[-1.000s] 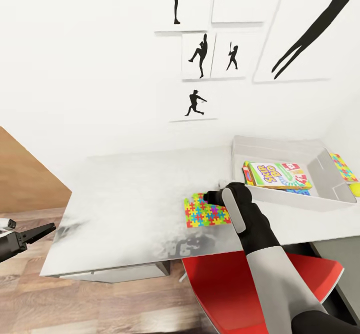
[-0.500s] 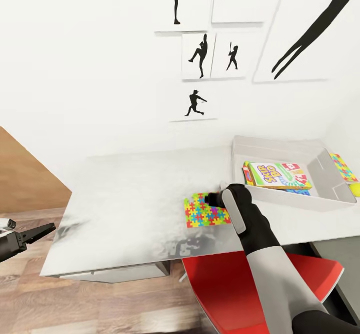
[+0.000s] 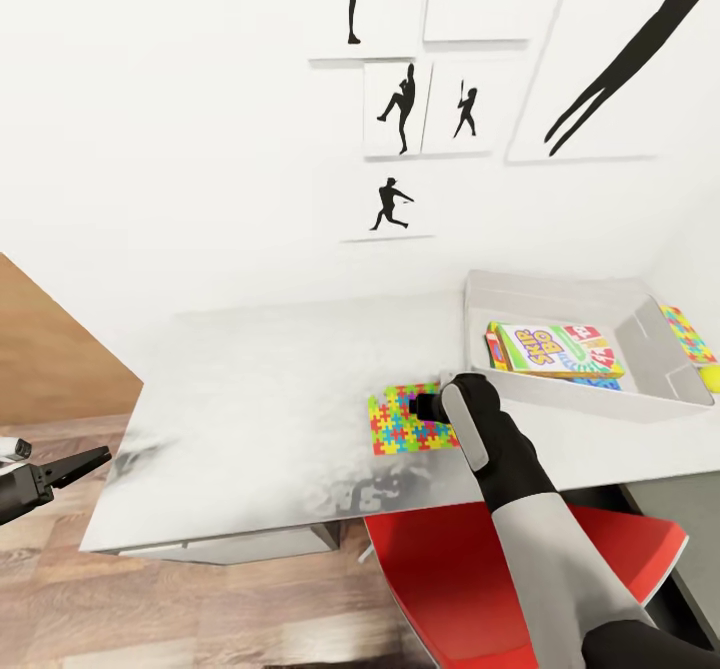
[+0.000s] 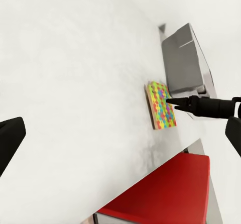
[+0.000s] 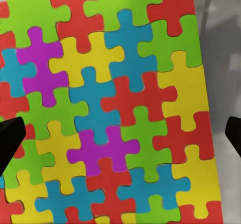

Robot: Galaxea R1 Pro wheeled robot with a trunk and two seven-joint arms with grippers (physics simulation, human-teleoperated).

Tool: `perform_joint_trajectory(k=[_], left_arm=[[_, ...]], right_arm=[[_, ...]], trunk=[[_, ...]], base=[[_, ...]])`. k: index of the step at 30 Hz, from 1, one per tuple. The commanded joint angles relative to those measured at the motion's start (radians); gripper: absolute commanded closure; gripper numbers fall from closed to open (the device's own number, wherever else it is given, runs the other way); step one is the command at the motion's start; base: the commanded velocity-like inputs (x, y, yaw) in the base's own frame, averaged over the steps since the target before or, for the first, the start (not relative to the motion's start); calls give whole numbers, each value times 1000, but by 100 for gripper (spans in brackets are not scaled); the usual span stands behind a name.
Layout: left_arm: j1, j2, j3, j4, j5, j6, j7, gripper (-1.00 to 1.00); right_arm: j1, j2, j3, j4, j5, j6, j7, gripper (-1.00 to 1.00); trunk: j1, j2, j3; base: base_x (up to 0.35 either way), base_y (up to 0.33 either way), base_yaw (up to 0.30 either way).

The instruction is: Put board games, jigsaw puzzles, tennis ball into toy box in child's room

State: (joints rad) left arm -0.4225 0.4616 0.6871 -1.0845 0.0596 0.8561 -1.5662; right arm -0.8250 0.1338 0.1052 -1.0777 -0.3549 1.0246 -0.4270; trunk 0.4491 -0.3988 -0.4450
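Puzzle (image 3: 410, 421) lying flat on the pale table (image 3: 250, 399), right gripper (image 3: 418, 407) directly above it.

Its thin square slab shows interlocking glossy pieces; the right gripper's fingers are spread wide. Beside it, the grey sloping-walled toy box (image 3: 560, 299) holds stacked board games (image 3: 555, 349). Left gripper (image 3: 85, 464) looks open, well apart.

The puzzle (image 3: 410, 424) is interlocking red, yellow, green, blue and purple pieces. The desk (image 3: 250, 399) is pale grey-white, the bin (image 3: 560, 294) light grey, the chair (image 3: 450, 569) red, and the wall prints (image 3: 400, 109) show black silhouettes.
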Motion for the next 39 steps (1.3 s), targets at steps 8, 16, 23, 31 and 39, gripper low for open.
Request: perform_joint_trajectory(k=[8,16,23,31,39], left_arm=[[-1,0,0,0,-1,10,-5,-100],[-1,0,0,0,-1,10,-5,-100],[0,0,0,0,-2,11,-5,-100],[0,0,0,0,-3,10,-5,-100],[-1,0,0,0,-3,11,-5,-100]], right_arm=[[0,0,1,4,-7,3,-9,-100],[0,1,1,4,-7,3,-8,-100],[0,1,1,5,-8,3,-9,-100],[0,1,1,5,-9,3,-8,-100],[0,3,2,5,-9,3,-7,-100]], trunk=[[1,-1,-9],[1,-1,-10],[1,-1,-12],[1,-1,-20],[1,-1,-21]], base=[[0,0,0],[0,0,0],[0,0,1],[0,0,39],[-30,96,8]])
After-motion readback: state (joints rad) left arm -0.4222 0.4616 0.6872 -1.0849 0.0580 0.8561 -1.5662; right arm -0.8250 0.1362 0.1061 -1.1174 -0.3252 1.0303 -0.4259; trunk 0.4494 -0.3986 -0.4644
